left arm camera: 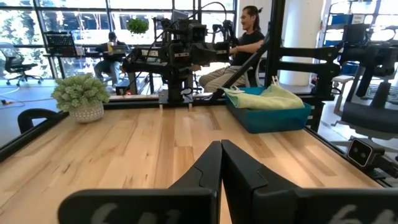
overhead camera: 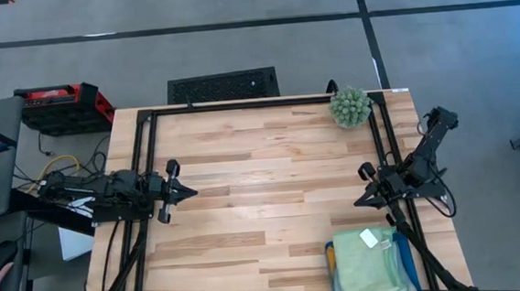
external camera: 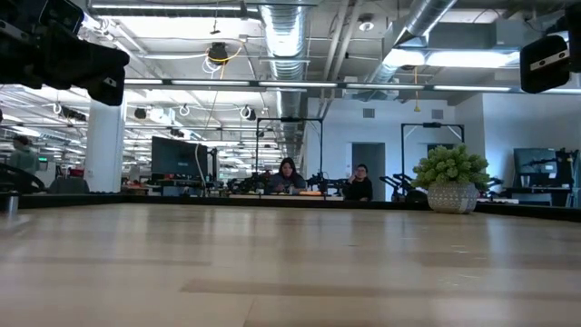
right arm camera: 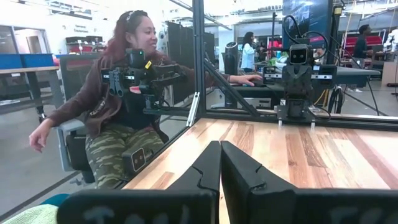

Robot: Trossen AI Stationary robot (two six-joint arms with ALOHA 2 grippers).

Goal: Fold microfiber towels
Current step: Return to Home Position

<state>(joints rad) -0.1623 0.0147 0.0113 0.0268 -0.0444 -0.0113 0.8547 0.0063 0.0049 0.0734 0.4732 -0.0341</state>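
Note:
The microfiber towels (overhead camera: 367,265) lie stacked in a teal tray (overhead camera: 332,283) at the table's near right corner. A light green one is on top, with an orange edge (overhead camera: 329,253) showing at the stack's left side. The left wrist view shows the towels (left arm camera: 264,98) heaped in the tray (left arm camera: 273,117). My left gripper (overhead camera: 190,192) hovers level at the table's left side, shut and empty (left arm camera: 221,148). My right gripper (overhead camera: 359,202) hovers at the right side, just beyond the tray, shut and empty (right arm camera: 220,148).
A spiky green ball plant (overhead camera: 351,106) in a pot stands at the far right corner (external camera: 451,179). Black frame rails (overhead camera: 257,103) run along the table's far edge and sides. A person (right arm camera: 121,93) sits just off the table's near left corner. Bare wood (overhead camera: 264,200) lies between the arms.

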